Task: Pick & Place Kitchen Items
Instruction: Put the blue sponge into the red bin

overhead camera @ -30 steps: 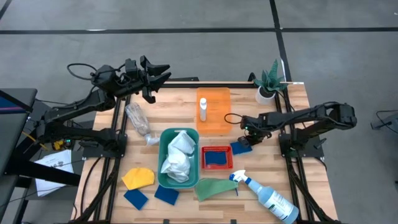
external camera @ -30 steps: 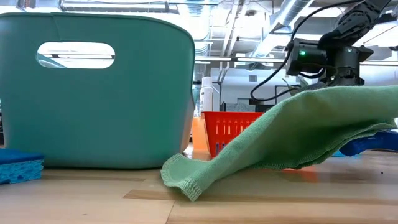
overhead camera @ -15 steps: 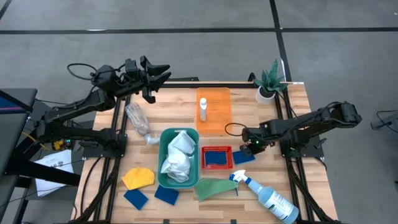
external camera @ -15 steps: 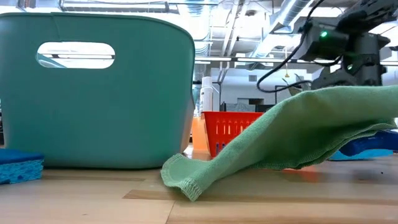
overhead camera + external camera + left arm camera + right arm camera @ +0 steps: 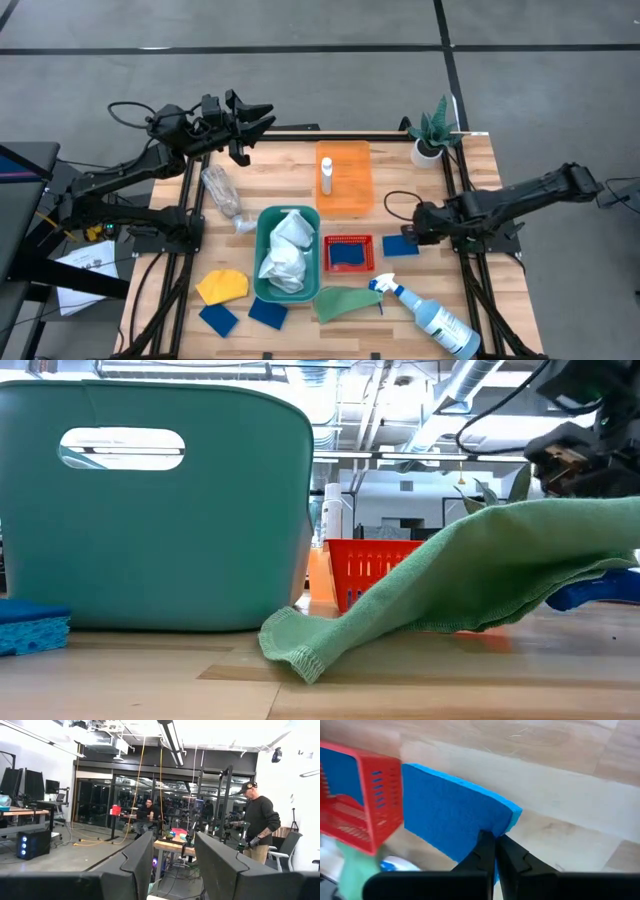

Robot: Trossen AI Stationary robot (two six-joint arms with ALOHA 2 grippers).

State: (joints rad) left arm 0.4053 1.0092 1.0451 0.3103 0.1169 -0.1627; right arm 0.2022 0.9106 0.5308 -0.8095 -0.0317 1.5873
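right hand point(image 5: 415, 236) is seen low over the worktop point(image 5: 470, 200) near its right edge, fingers point(image 5: 487, 851) pinched fully together on the edge of a blue sponge point(image 5: 400, 245). whether the sponge is lifted or flat on the wood cannot be told. that sponge is placed just right of the red basket point(image 5: 349, 254), which holds another blue sponge point(image 5: 347, 256).

left hand point(image 5: 250, 125) is held at the far left corner of the worktop, above the edge, fingers partly apart, nothing gripped. in its wrist view only the room is shown past the two fingers point(image 5: 135, 865): a person point(image 5: 257, 827) standing at right, another seated point(image 5: 145, 815) further back.

other items are placed as follows:
- teal bin point(image 5: 262, 280) at centre, white cloths point(image 5: 285, 252) inside.
- orange tray point(image 5: 345, 180) behind it, small white bottle point(image 5: 326, 177) upright on it.
- crumpled clear plastic bottle point(image 5: 222, 192) lying left of the tray.
- yellow cloth point(image 5: 222, 286) left of the bin, two blue sponges point(image 5: 218, 319) point(image 5: 267, 312) at the near edge.
- green cloth point(image 5: 345, 302) in front of the red basket; it fills the foreground of the low view.
- spray bottle point(image 5: 435, 318) lying on its side at near right, blue trigger toward the green cloth.
- plant point(image 5: 432, 130) in a white pot at the far right corner.
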